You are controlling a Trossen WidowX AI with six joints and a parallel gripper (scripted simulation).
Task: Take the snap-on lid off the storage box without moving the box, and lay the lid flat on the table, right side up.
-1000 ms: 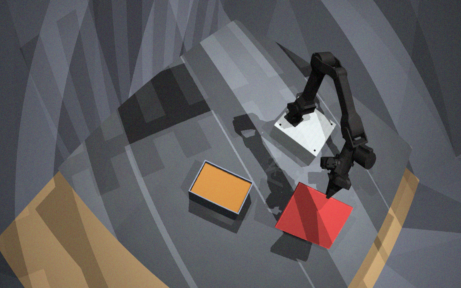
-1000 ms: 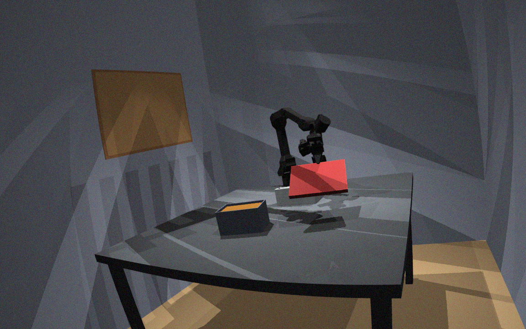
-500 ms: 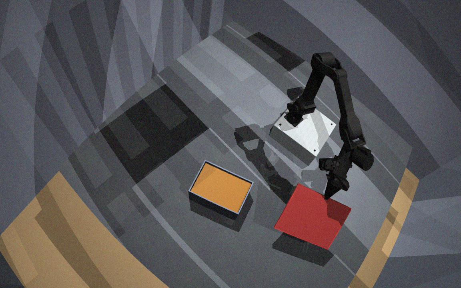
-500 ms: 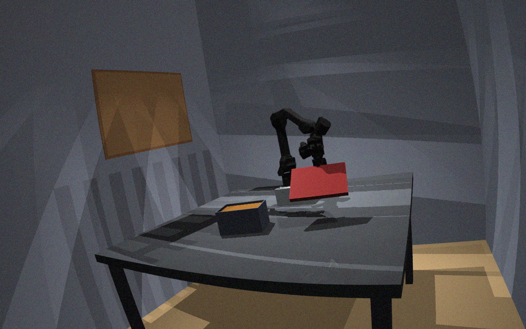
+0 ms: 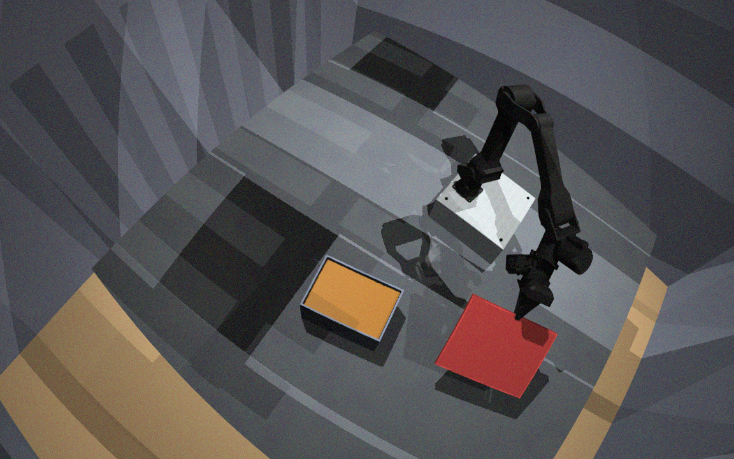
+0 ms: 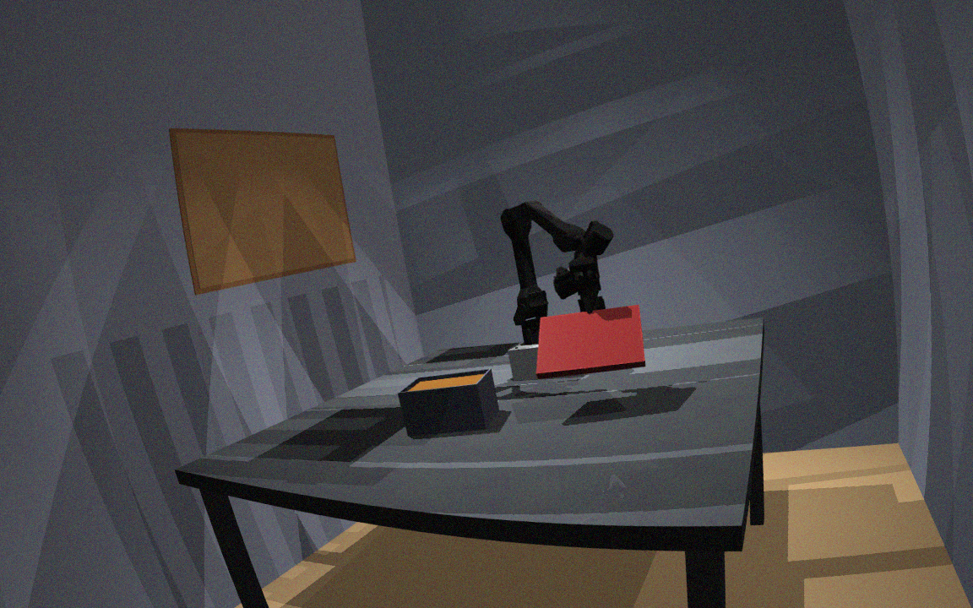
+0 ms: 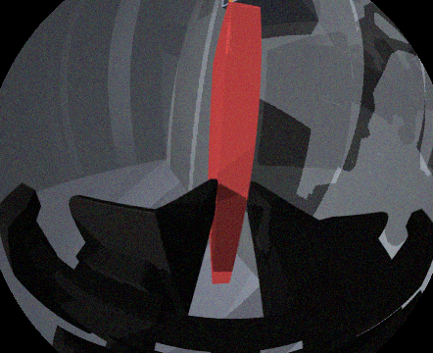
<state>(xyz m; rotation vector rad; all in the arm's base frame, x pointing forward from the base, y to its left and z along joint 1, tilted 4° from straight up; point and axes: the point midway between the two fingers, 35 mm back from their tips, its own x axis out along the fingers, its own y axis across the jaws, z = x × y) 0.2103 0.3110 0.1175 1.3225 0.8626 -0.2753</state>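
The red lid (image 5: 495, 348) (image 6: 590, 344) (image 7: 236, 108) hangs in the air above the right part of the table, clear of the box. It is tilted, its far edge up at the fingers and its near edge lower, with its smooth top facing up and toward the exterior camera. My gripper (image 5: 518, 317) (image 6: 590, 310) (image 7: 232, 187) is shut on the lid's far edge. The storage box (image 5: 339, 333) (image 6: 448, 409) stands upright and open to the left of the lid, dark-walled with an orange inside. The lid's underside is hidden in the top and exterior views.
The table (image 5: 358, 393) (image 6: 551, 484) is grey with streaks of light and shadow. A pale metal base plate (image 5: 497, 213) under the arm stands behind the lid. The lid's shadow falls on the table below it. The table's right edge lies beyond the lid.
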